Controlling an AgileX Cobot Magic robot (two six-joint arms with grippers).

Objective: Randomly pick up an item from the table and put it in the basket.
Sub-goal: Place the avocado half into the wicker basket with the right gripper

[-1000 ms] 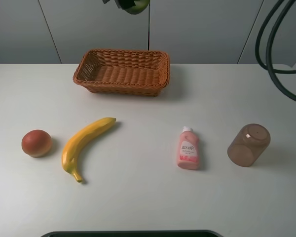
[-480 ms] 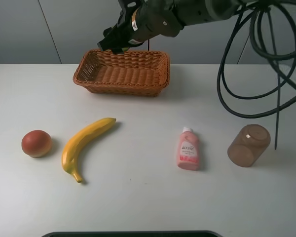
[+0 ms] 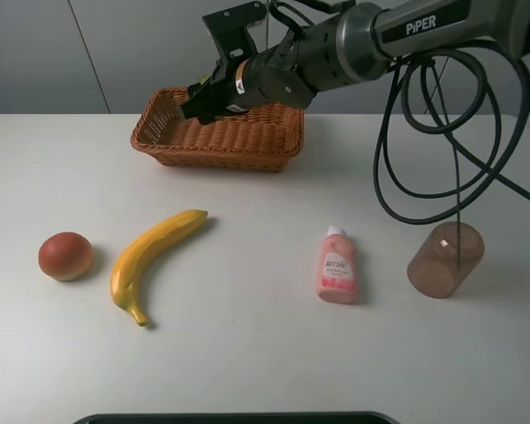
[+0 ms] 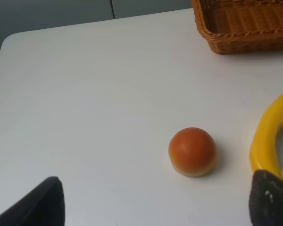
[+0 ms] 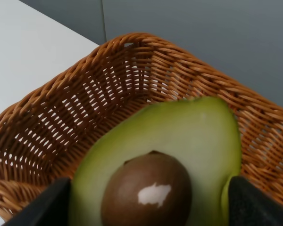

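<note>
Your right end effector (image 3: 208, 100) reaches across to the basket (image 3: 216, 141) at the far side of the desk (image 3: 247, 362). It is clamped on the halved avocado (image 5: 179, 136), one finger at each side, cut face and brown pit toward the wrist camera. The avocado sits over the basket's interior, just left of its middle; contact with the weave can't be told.

Your left end effector (image 4: 155, 207) has its fingers spread wide, hanging over the desk near the red-orange fruit (image 4: 192, 151).

The banana (image 3: 155, 256) lies just beside that fruit. A pink bottle (image 3: 338, 267) and a brown cup (image 3: 445, 259) lie to the right.
</note>
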